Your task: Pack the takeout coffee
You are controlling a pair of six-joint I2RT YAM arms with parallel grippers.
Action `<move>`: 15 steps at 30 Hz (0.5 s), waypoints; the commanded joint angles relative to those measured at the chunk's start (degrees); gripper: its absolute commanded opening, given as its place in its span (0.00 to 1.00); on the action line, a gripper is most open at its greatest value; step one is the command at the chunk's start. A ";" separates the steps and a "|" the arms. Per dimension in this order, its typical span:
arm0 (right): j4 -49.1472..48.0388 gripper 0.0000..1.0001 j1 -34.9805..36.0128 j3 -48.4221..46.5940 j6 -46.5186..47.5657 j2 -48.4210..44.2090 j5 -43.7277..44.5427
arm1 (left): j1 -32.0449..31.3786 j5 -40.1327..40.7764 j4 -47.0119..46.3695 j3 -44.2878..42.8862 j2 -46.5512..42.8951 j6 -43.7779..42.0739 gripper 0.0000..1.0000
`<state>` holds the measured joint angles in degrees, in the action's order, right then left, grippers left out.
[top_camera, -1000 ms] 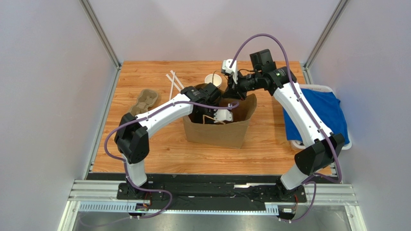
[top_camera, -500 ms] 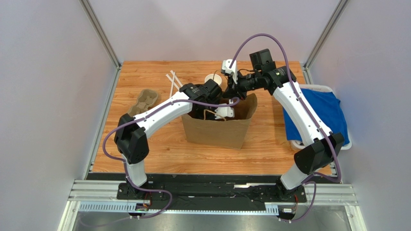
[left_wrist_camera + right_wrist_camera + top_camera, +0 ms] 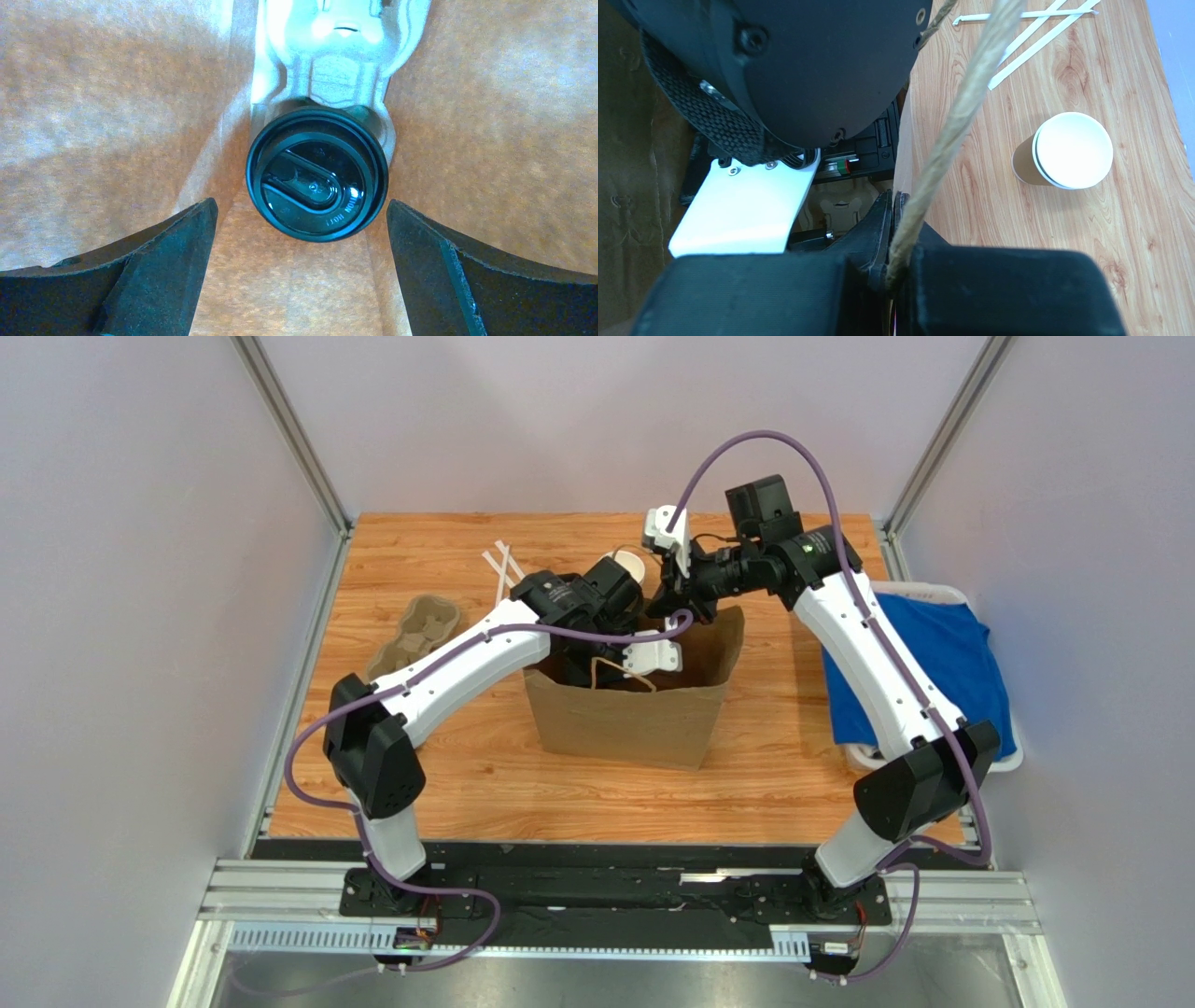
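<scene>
Inside the open brown paper bag (image 3: 631, 714) in the middle of the wooden worktop (image 3: 786, 784), our left fingers (image 3: 161, 273) stand wide apart. The small brown kraft cup with a round black plastic lid (image 3: 316, 178) sits upright at the bag's bottom between them, untouched. Our right fingers (image 3: 873, 231) pinch the bag's rim at 1 o'clock; beyond, at 12 o'clock, stands a lidless brown paper cup (image 3: 1064, 150).

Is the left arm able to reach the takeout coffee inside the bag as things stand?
Probably yes. The left end effector hangs open inside the paper bag, directly over the takeout coffee, with nothing between them. The right end effector, shut on the bag's rim, holds the mouth open.
</scene>
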<state>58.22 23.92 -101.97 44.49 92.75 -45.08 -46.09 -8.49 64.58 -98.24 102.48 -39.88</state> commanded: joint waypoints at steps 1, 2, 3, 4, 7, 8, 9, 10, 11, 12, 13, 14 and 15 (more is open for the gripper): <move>0.76 0.00 0.25 -2.53 1.39 0.41 -1.24 | 0.12 -2.14 1.43 -4.77 -3.51 1.38 0.99; 0.76 0.00 0.25 -2.53 1.39 0.50 -1.24 | 0.21 -2.49 2.13 -5.29 -3.51 1.47 0.99; 0.85 0.00 0.25 -2.62 1.48 0.50 -1.15 | 0.21 -2.58 2.31 -6.08 -3.60 1.56 0.99; 0.85 0.00 0.25 -2.70 1.48 0.59 -1.15 | 0.47 -2.84 2.57 -6.44 -3.77 1.73 0.99; 0.93 0.00 0.07 -2.79 1.48 0.68 -0.97 | 0.91 -3.55 3.54 -7.84 -4.21 1.91 0.99; 0.93 0.00 0.07 -2.79 1.39 0.76 -0.97 | 1.00 -3.64 4.23 -8.20 -4.30 1.91 0.99; 0.93 0.00 0.25 -2.79 1.39 0.77 -0.97 | 1.08 -3.72 4.42 -8.72 -4.48 2.00 0.99; 1.20 0.00 0.16 -2.79 1.48 0.77 -0.97 | 1.17 -4.16 4.59 -8.99 -4.83 1.91 0.99; 1.29 0.00 0.16 -2.71 1.56 0.77 -0.97 | 1.35 -4.25 5.03 -9.16 -4.92 2.00 0.99; 1.29 0.00 0.25 -2.62 1.56 0.85 -0.97 | 1.35 -4.43 5.29 -9.51 -4.92 1.82 0.99; 1.46 0.00 0.16 -2.53 1.74 0.85 -0.97 | 1.44 -4.34 5.64 -9.69 -5.00 1.91 0.99; 1.46 0.00 0.16 -2.53 1.83 0.85 -0.89 | 1.44 -4.34 5.82 -9.87 -5.18 1.82 0.99; 1.55 0.00 0.16 -2.62 1.74 1.03 -0.80 | 1.61 -4.51 6.09 -10.13 -5.36 1.73 0.99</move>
<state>58.70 23.92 -103.07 45.04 93.38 -45.04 -45.15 -11.35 69.38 -105.56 99.92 -38.85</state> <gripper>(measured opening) 0.013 0.990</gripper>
